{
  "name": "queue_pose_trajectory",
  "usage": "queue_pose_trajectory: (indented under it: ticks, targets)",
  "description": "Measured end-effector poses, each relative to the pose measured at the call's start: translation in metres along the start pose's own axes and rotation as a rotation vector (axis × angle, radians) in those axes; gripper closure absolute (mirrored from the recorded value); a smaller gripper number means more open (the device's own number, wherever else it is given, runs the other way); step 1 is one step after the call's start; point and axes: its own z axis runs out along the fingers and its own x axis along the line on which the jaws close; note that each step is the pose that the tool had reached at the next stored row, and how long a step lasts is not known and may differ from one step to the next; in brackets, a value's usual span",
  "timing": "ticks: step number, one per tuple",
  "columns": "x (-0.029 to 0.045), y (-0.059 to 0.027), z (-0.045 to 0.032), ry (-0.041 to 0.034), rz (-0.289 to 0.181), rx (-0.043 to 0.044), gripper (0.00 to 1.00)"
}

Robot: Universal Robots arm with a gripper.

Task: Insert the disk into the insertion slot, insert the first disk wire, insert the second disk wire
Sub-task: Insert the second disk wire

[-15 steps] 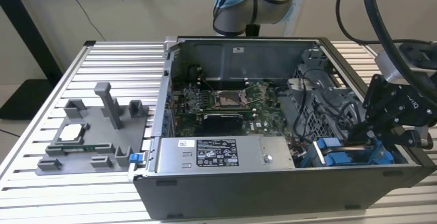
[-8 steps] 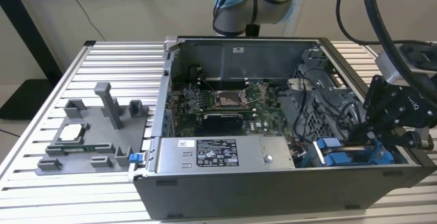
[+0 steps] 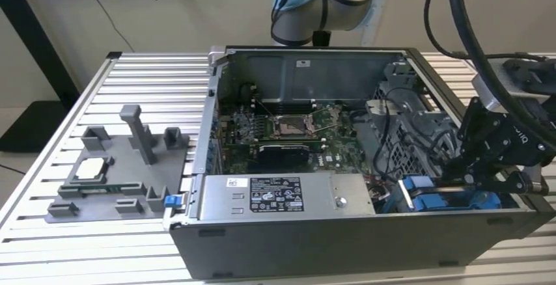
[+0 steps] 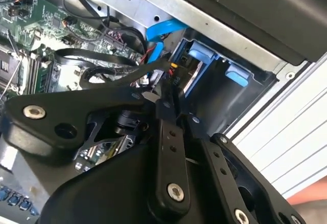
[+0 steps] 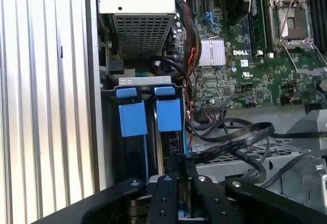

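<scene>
An open computer case [image 3: 347, 246] lies on a slotted table. The insertion slot [image 3: 426, 199] is the bay in its corner at the exterior view's right, with blue tabs [image 5: 134, 116] [image 4: 202, 52]. The disk [image 5: 172, 143] sits edge-on inside the slot under one tab. Only its connector end shows. My gripper [image 3: 456, 182] reaches down right at that end. In both wrist views its fingers [image 5: 176, 175] [image 4: 166, 116] are pressed together on a small black wire connector [image 4: 171, 73] held against the disk's end.
A grey labelled power-supply box [image 3: 278, 197] lies beside the slot, with the motherboard [image 3: 287, 129] behind it. Loose black cables [image 5: 230, 137] and a blue flat cable [image 4: 161, 29] loop close to the fingers. A grey parts fixture [image 3: 122, 168] stands on the table at the exterior view's left.
</scene>
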Motion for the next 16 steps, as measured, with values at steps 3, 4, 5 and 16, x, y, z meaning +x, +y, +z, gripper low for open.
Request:
queue_pose_trajectory:
  ticks: [3, 4, 5, 16]
  targets:
    - [-0.0002, 0.0001, -0.0007, -0.0014, 0.0, 0.0, 0.0]
    - [-0.0003, 0.0002, -0.0015, -0.0017, 0.0, 0.0, 0.0]
    - [-0.0007, 0.0006, -0.0038, -0.0022, 0.0, -0.0006, 0.0]
    - [-0.0053, 0.0049, -0.0319, -0.0039, 0.001, -0.0043, 0.0]
